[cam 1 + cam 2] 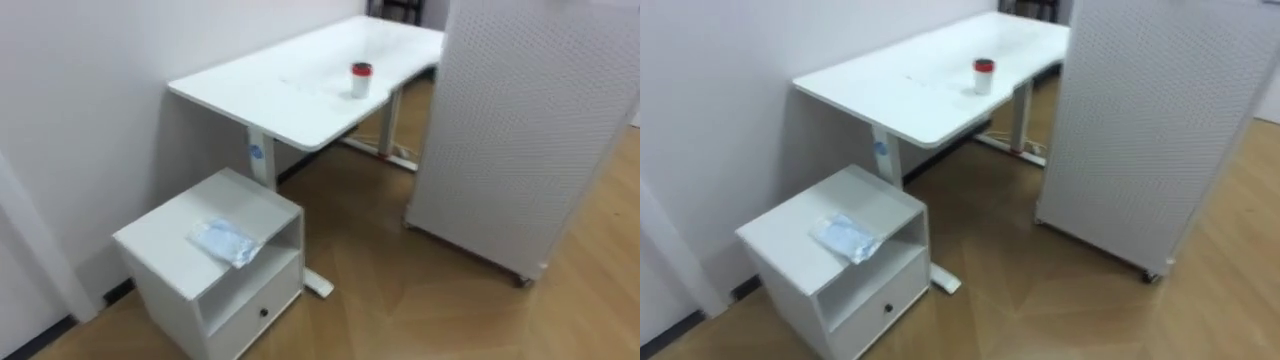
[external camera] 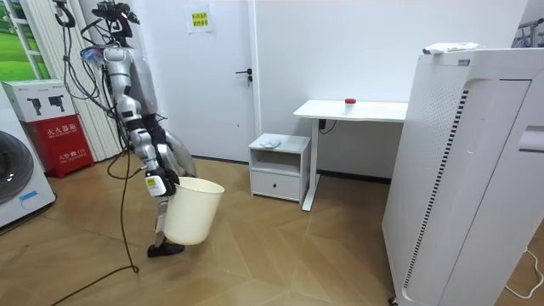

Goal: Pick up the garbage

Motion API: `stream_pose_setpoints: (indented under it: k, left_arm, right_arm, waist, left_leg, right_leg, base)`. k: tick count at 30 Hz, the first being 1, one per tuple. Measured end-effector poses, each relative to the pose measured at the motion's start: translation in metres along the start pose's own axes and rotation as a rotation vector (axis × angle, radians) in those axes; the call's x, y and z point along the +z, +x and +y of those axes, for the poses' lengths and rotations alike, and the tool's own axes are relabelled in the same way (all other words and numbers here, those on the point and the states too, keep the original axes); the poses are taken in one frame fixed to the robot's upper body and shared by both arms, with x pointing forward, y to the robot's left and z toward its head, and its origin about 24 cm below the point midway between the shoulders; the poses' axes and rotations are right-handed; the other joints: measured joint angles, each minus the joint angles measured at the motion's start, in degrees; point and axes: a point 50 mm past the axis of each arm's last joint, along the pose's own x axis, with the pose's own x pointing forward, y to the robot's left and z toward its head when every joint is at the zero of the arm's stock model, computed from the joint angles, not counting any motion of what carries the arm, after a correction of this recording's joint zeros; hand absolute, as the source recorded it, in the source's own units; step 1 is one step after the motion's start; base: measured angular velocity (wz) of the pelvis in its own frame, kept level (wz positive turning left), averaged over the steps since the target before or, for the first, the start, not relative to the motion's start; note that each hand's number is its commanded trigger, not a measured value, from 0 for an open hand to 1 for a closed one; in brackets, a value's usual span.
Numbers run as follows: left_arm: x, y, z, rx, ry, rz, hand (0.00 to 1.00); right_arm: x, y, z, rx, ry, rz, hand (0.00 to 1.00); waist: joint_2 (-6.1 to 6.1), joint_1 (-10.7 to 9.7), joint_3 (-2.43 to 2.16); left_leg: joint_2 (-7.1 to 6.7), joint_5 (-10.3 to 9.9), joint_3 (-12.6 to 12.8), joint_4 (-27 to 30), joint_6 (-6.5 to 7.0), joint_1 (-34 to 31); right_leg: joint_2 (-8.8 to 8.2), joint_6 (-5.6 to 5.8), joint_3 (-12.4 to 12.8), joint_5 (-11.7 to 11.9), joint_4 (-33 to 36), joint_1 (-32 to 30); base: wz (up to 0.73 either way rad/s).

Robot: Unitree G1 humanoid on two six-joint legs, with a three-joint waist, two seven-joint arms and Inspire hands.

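The bin (image 2: 194, 211) hangs at my hand (image 2: 155, 182). Ahead, a bag (image 1: 225, 240) lies on the cabinet (image 1: 158, 243), with the table (image 1: 290, 90) beyond.

head eyes down on desk (image 1: 290, 90) and cabinet (image 1: 160, 235), room view distant, sharing both

White desk (image 1: 930, 85) against the wall (image 1: 730, 100), seen from above.
We note a small red-lidded cup (image 1: 983, 75) standing upright on the desk top. A low white cabinet (image 1: 780, 232) sits just beside the desk's near end, with a crumpled clear wrapper (image 1: 845, 238) lying on top. A perforated white panel (image 1: 1140, 120) stands right of the desk, on the wood floor (image 1: 1040, 300).
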Motion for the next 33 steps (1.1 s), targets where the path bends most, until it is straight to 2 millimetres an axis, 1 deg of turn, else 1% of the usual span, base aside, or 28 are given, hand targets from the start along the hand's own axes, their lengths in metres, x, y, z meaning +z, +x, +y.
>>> stream_pose_setpoints:
  k: [1, 2, 3, 4, 5, 6, 8, 9, 10, 11, 12, 14, 16, 17, 19, 20, 21, 22, 23, 24, 25, 26, 27, 28, 30, 31, 32, 33]
  left_arm:
    - [-0.005, 0.0, 0.001, 0.003, 0.0, 0.011, 0.0]
    - [-0.011, -0.001, 0.0, 0.001, -0.003, 0.026, 0.0]
    - [-0.013, -0.001, -0.002, -0.002, -0.007, 0.026, 0.0]
    - [-0.012, -0.001, -0.002, -0.003, -0.01, 0.022, 0.0]
    - [-0.011, -0.001, -0.001, 0.002, -0.025, 0.01, 0.0]
    - [-0.007, -0.001, 0.0, 0.004, -0.029, -0.006, 0.0]
    - [0.008, 0.0, 0.002, 0.01, -0.033, -0.076, 0.0]
    - [0.008, -0.001, 0.001, 0.008, -0.034, -0.081, 0.0]
    - [0.009, 0.0, -0.001, 0.002, -0.038, -0.089, 0.0]
    - [0.017, 0.0, -0.001, 0.004, -0.037, -0.108, 0.0]
    - [0.026, -0.001, 0.0, 0.007, -0.036, -0.131, 0.0]
    - [0.031, -0.001, 0.0, 0.006, -0.046, -0.146, 0.0]
    - [0.039, -0.001, 0.001, 0.014, -0.045, -0.164, 0.0]
    - [0.046, -0.002, 0.002, 0.023, -0.044, -0.18, 0.0]
    - [0.062, -0.003, 0.002, 0.026, -0.037, -0.219, 0.0]
    - [0.068, -0.004, 0.003, 0.032, -0.042, -0.236, 0.0]
    - [0.075, -0.005, 0.003, 0.038, -0.051, -0.252, 0.0]
    - [0.078, -0.005, 0.004, 0.052, -0.054, -0.265, 0.0]
    - [0.084, -0.006, 0.004, 0.063, -0.04, -0.285, 0.0]
    - [0.088, -0.007, 0.004, 0.072, -0.036, -0.305, 0.0]
    - [0.089, -0.008, 0.004, 0.08, -0.037, -0.314, 0.0]
    - [0.091, -0.009, 0.005, 0.093, -0.038, -0.331, 0.0]
    - [0.095, -0.009, 0.004, 0.1, -0.031, -0.35, 0.0]
    - [0.096, -0.01, 0.003, 0.102, -0.028, -0.358, 0.0]
    - [0.099, -0.011, 0.002, 0.098, -0.035, -0.381, 0.0]
    - [0.099, -0.011, 0.002, 0.096, -0.038, -0.386, 0.0]
    - [0.1, -0.011, 0.0, 0.091, -0.033, -0.398, 0.0]
    - [0.101, -0.012, -0.001, 0.088, -0.033, -0.403, 0.0]
  right_arm:
    - [-0.001, 0.0, 0.0, 0.0, -0.005, 0.0, 1.0]
    - [-0.001, 0.0, -0.001, -0.004, -0.012, -0.003, 1.0]
    - [-0.004, -0.001, -0.004, -0.012, -0.011, -0.002, 1.0]
    - [-0.004, -0.001, -0.004, -0.011, -0.01, -0.005, 1.0]
    - [-0.005, -0.001, -0.004, -0.013, -0.011, -0.01, 1.0]
    - [-0.004, -0.001, -0.003, -0.012, -0.013, -0.016, 1.0]
    - [0.0, 0.0, 0.0, -0.007, -0.072, -0.033, 1.0]
    - [0.002, 0.0, 0.001, -0.006, -0.088, -0.034, 1.0]
    - [0.002, 0.0, 0.0, -0.011, -0.104, -0.036, 1.0]
    - [0.002, 0.0, 0.001, -0.012, -0.116, -0.037, 1.0]
    - [0.004, 0.0, 0.003, -0.008, -0.121, -0.042, 1.0]
    - [0.011, 0.0, 0.007, 0.0, -0.14, -0.062, 1.0]
    - [0.019, 0.0, 0.015, 0.011, -0.183, -0.093, 1.0]
    - [0.024, 0.0, 0.02, 0.02, -0.199, -0.11, 1.0]
    - [0.031, 0.0, 0.027, 0.032, -0.241, -0.132, 1.0]
    - [0.034, 0.0, 0.03, 0.034, -0.24, -0.143, 1.0]
    - [0.036, 0.0, 0.03, 0.035, -0.241, -0.149, 1.0]
    - [0.038, 0.0, 0.032, 0.04, -0.24, -0.165, 1.0]
    - [0.039, -0.001, 0.033, 0.043, -0.238, -0.178, 1.0]
    - [0.041, -0.001, 0.035, 0.051, -0.224, -0.192, 1.0]
    - [0.041, -0.001, 0.036, 0.055, -0.216, -0.197, 1.0]
    - [0.042, -0.002, 0.037, 0.061, -0.21, -0.211, 1.0]
    - [0.044, -0.002, 0.037, 0.063, -0.194, -0.224, 1.0]
    - [0.045, -0.002, 0.038, 0.064, -0.189, -0.227, 1.0]
    - [0.046, -0.003, 0.038, 0.072, -0.157, -0.24, 1.0]
    - [0.046, -0.003, 0.038, 0.073, -0.148, -0.242, 1.0]
    - [0.045, -0.003, 0.037, 0.074, -0.134, -0.244, 1.0]
    - [0.044, -0.003, 0.037, 0.076, -0.125, -0.244, 1.0]
  waist:
    - [-0.18, 0.4, -0.13]
    - [-0.34, 0.4, -0.57]
    - [-0.86, -0.3, -1.29]
    - [-0.71, -0.4, -1.31]
    - [-1.04, -0.4, -1.15]
    - [-1.17, -0.4, -1.05]
    - [-1.36, -0.2, -0.09]
    - [-1.01, -0.1, 0.24]
    - [-0.69, -0.2, -0.6]
    - [-0.85, -0.3, -0.82]
    - [-1.24, 0.1, -0.6]
    - [-1.36, 0.5, -0.7]
    - [-1.69, 0.8, -0.75]
    - [-1.78, 0.6, -0.8]
    - [-2.19, 0.8, -0.9]
    - [-2.44, 0.9, -0.87]
    - [-2.69, 0.8, -0.74]
    - [-2.47, 0.8, -0.89]
    - [-2.35, 0.8, -0.74]
    - [-1.5, 0.8, -0.62]
    - [-1.35, 0.8, -0.64]
    - [-0.74, 0.8, -0.27]
    - [-0.24, 0.4, -0.18]
    - [0.0, 0.4, -0.2]
    - [0.49, 0.2, -0.1]
    - [0.62, 0.0, -0.15]
    - [0.94, -0.5, -0.15]
    - [0.83, -0.5, -0.27]
  left_leg:
    - [-0.17, 2.2, -0.1, -2.0, 0.12, -0.2]
    - [-0.68, 4.9, 0.3, -3.6, 0.56, 0.1]
    - [-1.45, 5.7, 0.7, -3.7, 2.03, 0.7]
    - [-1.71, 6.0, 1.0, -3.6, 2.91, 1.0]
    - [-1.86, 5.3, 1.5, -2.3, 3.91, 1.3]
    - [-1.81, 4.9, 1.7, -1.5, 3.98, 1.3]
    - [-1.03, 3.0, 2.0, 4.8, 4.03, -0.5]
    - [-1.1, 2.5, 2.5, 6.1, 3.94, -1.4]
    - [-1.31, 1.1, 2.7, 5.2, 3.84, -1.0]
    - [-1.55, -1.3, 2.6, 4.1, 4.02, -0.2]
    - [-2.03, -1.9, 3.0, 4.7, 4.29, -0.4]
    - [-2.62, -3.2, 3.7, 5.4, 4.74, -0.6]
    - [-3.01, -4.4, 4.6, 5.9, 5.29, -0.8]
    - [-3.57, -5.1, 4.7, 6.4, 5.73, -1.2]
    - [-4.75, -5.6, 4.7, 5.8, 6.51, -1.0]
    - [-5.81, -6.0, 4.7, 5.3, 7.17, -0.2]
    - [-6.34, -6.3, 4.7, 5.1, 7.55, 0.3]
    - [-7.22, -6.7, 4.5, 4.5, 8.16, 1.5]
    - [-7.74, -7.0, 4.1, 3.5, 8.63, 3.1]
    - [-7.87, -7.2, 3.0, 2.3, 8.94, 4.6]
    - [-7.88, -7.2, 2.6, 1.6, 9.01, 5.3]
    - [-7.74, -7.2, 1.8, 0.2, 9.03, 6.7]
    - [-7.44, -7.2, 1.0, -1.2, 9.07, 8.2]
    - [-7.39, -7.1, 0.6, -1.9, 9.07, 9.0]
    - [-6.65, -7.1, -0.7, -4.1, 8.97, 11.1]
    - [-6.44, -7.0, -1.4, -4.5, 8.85, 11.6]
    - [-6.3, -6.9, -2.9, -5.7, 8.56, 12.5]
    - [-6.33, -6.8, -3.3, -6.2, 8.47, 12.8]
  right_leg:
    - [-0.48, 0.39, 0.4, -0.2, 0.0, 0.1]
    - [-1.16, 1.35, 0.9, -0.8, -0.3, 0.3]
    - [-1.62, 2.68, 1.2, -0.7, -1.1, 0.7]
    - [-1.77, 2.78, 1.2, -0.6, -1.6, 1.2]
    - [-1.97, 3.11, 0.9, -0.4, -3.0, 2.4]
    - [-2.21, 3.25, 0.8, -0.3, -3.6, 2.9]
    - [-2.35, 3.2, 2.5, -0.1, -5.5, 5.3]
    - [-2.36, 3.19, 3.4, 0.0, -5.9, 6.3]
    - [-2.55, 2.98, 3.9, -0.3, -6.4, 7.0]
    - [-2.99, 3.4, 3.6, -1.6, -6.1, 6.4]
    - [-3.71, 4.02, 3.0, -2.2, -5.7, 5.9]
    - [-4.74, 4.7, 2.5, -2.6, -4.9, 5.5]
    - [-5.94, 5.46, 0.7, -2.9, -2.8, 4.6]
    - [-6.76, 5.82, -0.5, -3.1, 0.3, 3.4]
    - [-8.5, 6.43, -0.6, -2.8, 8.7, -0.3]
    - [-10.17, 8.38, -0.8, -1.5, 15.3, -3.1]
    - [-10.87, 8.79, -0.9, -0.4, 18.4, -4.3]
    - [-11.58, 8.28, -0.9, 2.7, 23.7, -6.2]
    - [-12.2, 7.51, -0.7, 7.5, 28.6, -8.2]
    - [-12.44, 7.18, -0.8, 12.1, 32.1, -10.0]
    - [-12.43, 7.15, -0.8, 12.5, 33.0, -10.9]
    - [-12.08, 7.45, -0.6, 11.4, 34.3, -13.1]
    - [-11.19, 7.46, -0.6, 9.5, 34.1, -15.3]
    - [-10.84, 7.45, -0.5, 8.6, 33.4, -16.6]
    - [-8.81, 6.75, -0.3, 6.3, 24.0, -20.0]
    - [-8.14, 6.72, -0.3, 6.1, 20.3, -20.4]
    - [-6.99, 6.47, 0.2, 6.4, 11.8, -20.4]
    - [-6.24, 6.39, 0.7, 7.3, 7.0, -20.0]
  base:
    - [-0.56]
    - [-0.29]
    - [-0.18]
    - [-0.12]
    - [-0.14]
    - [-0.16]
    - [-0.19]
    - [-0.26]
    - [-0.1]
    - [0.0]
    - [0.06]
    - [-0.1]
    - [-0.04]
    - [0.22]
    - [0.29]
    - [0.2]
    - [0.28]
    - [0.32]
    - [0.34]
    - [0.22]
    - [0.12]
    - [0.14]
    - [0.17]
    - [0.22]
    - [0.23]
    - [0.4]
    - [0.43]
    - [0.55]
